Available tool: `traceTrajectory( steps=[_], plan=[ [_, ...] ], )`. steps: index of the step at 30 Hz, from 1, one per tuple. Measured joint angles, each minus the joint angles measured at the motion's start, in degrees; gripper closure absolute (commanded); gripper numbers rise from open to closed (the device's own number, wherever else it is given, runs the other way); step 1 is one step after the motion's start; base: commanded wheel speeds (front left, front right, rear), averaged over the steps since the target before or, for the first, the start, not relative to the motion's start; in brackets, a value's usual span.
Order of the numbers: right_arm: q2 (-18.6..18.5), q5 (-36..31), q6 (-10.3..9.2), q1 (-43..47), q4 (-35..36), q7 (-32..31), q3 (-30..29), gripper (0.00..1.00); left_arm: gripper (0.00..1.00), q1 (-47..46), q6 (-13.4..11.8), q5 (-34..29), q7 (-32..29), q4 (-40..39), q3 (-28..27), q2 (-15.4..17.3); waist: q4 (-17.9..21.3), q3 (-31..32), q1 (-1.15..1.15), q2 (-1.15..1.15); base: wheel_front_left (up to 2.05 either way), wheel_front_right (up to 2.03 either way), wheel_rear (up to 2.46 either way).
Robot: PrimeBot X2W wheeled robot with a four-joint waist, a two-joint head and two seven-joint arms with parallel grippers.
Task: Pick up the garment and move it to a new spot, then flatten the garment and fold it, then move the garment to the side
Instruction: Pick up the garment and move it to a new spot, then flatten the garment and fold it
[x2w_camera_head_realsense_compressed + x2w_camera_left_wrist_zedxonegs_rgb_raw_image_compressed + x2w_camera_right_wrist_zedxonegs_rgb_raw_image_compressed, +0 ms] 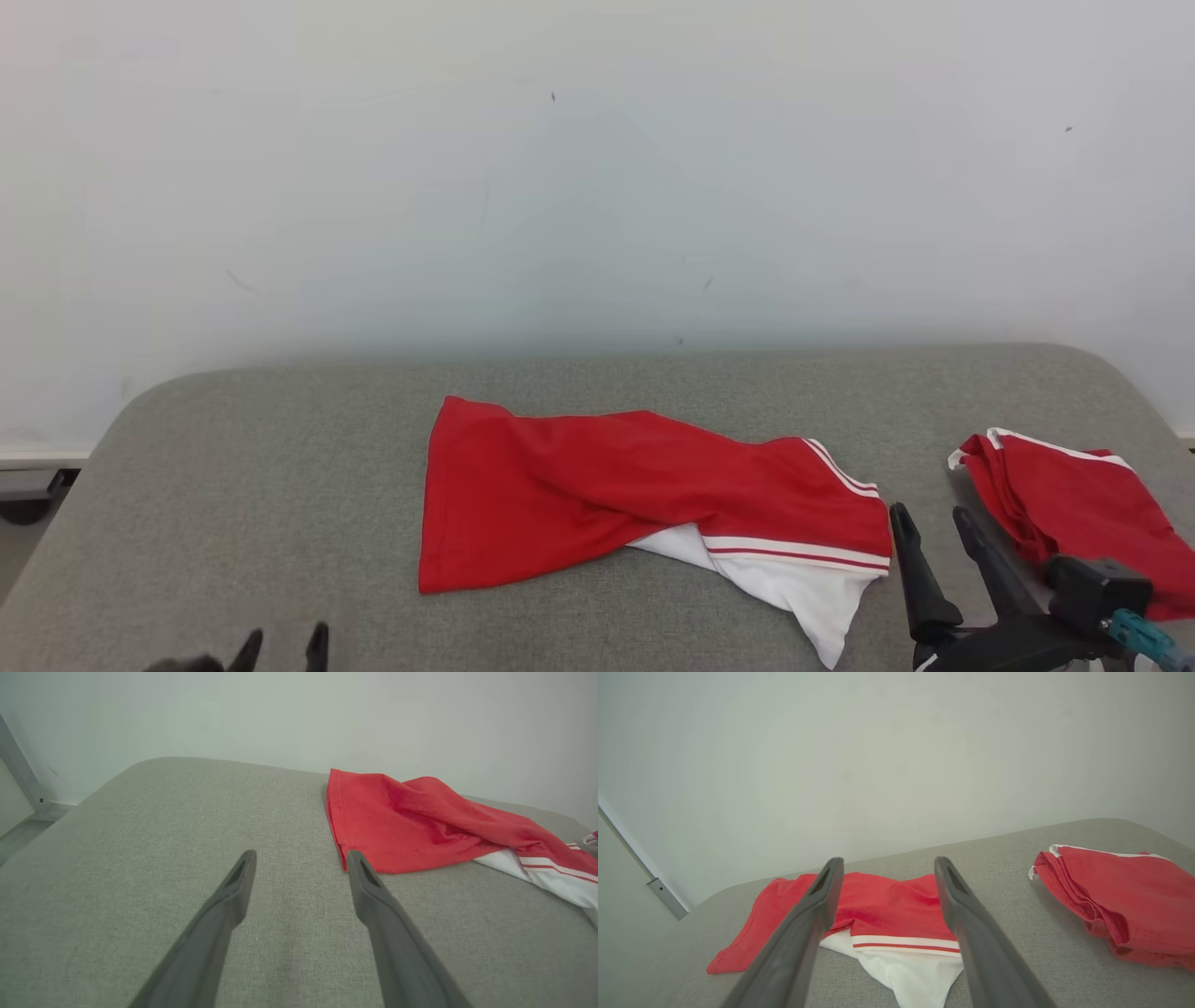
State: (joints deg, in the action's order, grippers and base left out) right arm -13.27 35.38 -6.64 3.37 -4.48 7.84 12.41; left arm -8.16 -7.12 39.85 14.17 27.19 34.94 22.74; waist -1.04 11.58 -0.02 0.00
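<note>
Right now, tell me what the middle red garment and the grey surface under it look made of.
Red garment: thin, soft fabric, probably a synthetic jersey knit, matte; it drapes in loose folds, with a white panel and stripes. Grey surface: woven upholstery cloth, matte; fine weave grain shows in the left wrist view, rounded edges suggest padding.

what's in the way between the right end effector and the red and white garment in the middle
Nothing visible. The right end effector, open, sits just off the striped right end of the garment, with bare grey padding between them. The other red garment lies further right, outside that path.
</note>
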Motion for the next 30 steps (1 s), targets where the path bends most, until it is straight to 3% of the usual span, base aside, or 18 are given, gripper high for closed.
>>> traceTrajectory(
  steps=[8, 19, 30],
  plan=[
    [1.02, 0.09, -0.42, 1.98, -0.15, -0.19, -0.96, 0.0, 0.0, 8.05, 0.0, -3.6, 0.08, -8.68, -5.6, -0.27, 0.91, -1.01, 0.01, 0.0, 0.0, 0.0, 0.0],
    [1.64, -0.25, -0.47, 1.91, -2.26, -2.35, -1.25, 0.0, 0.0, 11.57, 0.0, -10.96, 0.1, -16.03, -13.36, -1.7, 1.85, -2.8, 0.01, 0.0, 0.0, 0.0, 0.0],
    [1.88, -1.71, -0.48, 0.5, -2.27, -3.39, -1.07, 0.0, 0.0, 13.99, 0.0, -15.43, -2.09, -22.23, -16.58, -4.8, 2.83, -3.71, 0.01, 0.0, 0.0, 0.0, 0.0]
  ],
)
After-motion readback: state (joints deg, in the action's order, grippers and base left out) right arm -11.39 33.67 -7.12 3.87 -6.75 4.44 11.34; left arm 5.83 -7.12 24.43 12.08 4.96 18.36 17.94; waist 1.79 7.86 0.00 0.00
